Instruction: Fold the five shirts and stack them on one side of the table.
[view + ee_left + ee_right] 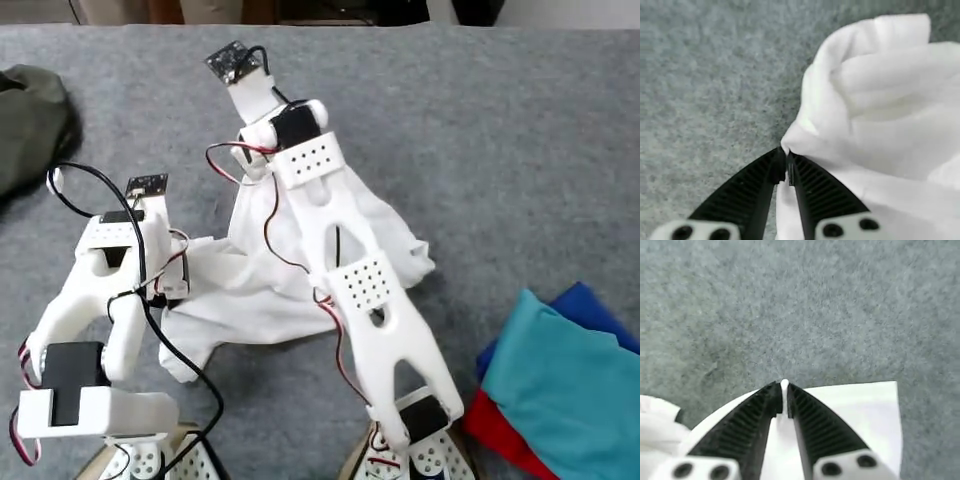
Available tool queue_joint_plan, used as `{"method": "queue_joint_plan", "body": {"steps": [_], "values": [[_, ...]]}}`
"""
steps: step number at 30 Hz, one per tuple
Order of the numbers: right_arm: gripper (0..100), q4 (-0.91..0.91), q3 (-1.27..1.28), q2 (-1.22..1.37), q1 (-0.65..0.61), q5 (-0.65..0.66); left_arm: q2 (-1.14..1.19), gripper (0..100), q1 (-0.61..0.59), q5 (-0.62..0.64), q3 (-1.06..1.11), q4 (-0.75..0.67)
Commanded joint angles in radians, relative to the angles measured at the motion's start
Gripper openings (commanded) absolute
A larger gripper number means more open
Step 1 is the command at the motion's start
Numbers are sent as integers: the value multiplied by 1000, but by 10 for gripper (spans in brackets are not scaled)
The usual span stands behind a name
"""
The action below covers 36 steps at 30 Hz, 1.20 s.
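A crumpled white shirt [250,295] lies in the middle of the grey table, partly under both arms. My left gripper [787,162] is shut on a bunched edge of the white shirt [880,100], at the shirt's left side in the high view. My right gripper [784,390] is shut on a flat edge of the white shirt [855,420], at its far end. The left arm [110,270] stands at the near left. The right arm [345,250] stretches over the shirt toward the far side. A dark green shirt [30,120] lies bunched at the far left edge.
A stack of folded shirts sits at the near right: teal [560,380] on top, blue [590,305] and red [495,425] showing beneath it. Grey table cloth [500,120] spreads open at the far right and far middle. Arm cables [150,320] loop over the shirt.
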Motion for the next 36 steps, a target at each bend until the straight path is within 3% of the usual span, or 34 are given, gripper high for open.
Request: {"method": "queue_joint_plan", "body": {"steps": [1,9,14,23,27,30,33,36], "values": [[5,35,-58,-174,30,-8,-76,19,-46,15,-103,41],[5,120,-58,-518,150,-2,-344,20,-43,15,-456,396],[5,121,-35,-734,252,0,-476,21,-41,15,-534,457],[5,123,302,-1027,435,51,-527,21,-51,11,-390,525],[5,118,570,-1098,409,81,-527,27,-46,-14,-287,539],[5,117,774,-1115,357,129,-524,119,-35,-157,-210,566],[5,68,975,-1124,338,109,-519,200,-46,-160,-129,568],[5,-11,1165,-1125,340,114,-524,211,-55,-164,-58,568]]}}
